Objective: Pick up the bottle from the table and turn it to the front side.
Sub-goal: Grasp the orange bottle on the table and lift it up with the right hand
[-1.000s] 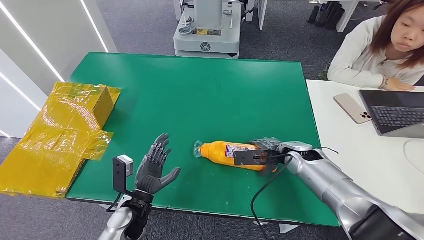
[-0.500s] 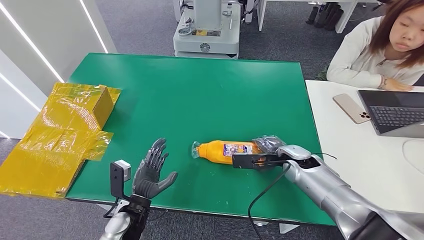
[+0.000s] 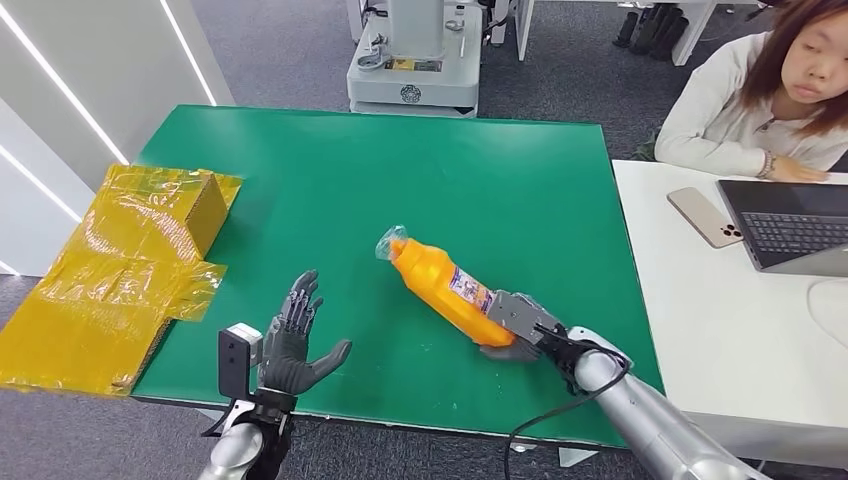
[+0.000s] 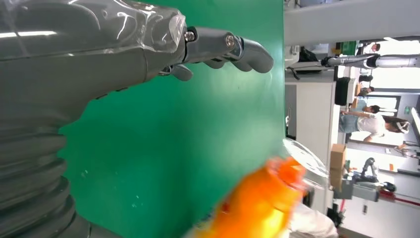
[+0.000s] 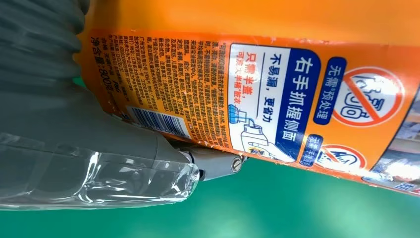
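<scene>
Bottle (image 3: 447, 289): orange, labelled, tilted with its cap end raised, over the green bench (image 3: 400, 180) near the front edge. Right hand (image 3: 520, 325): fingers gripping the bottle's base end. Left hand (image 3: 295, 340): fingers spread, holding nothing, over the bench's front edge, well apart from the bottle.

Green table (image 3: 400, 180), grey floor (image 3: 280, 50)
</scene>
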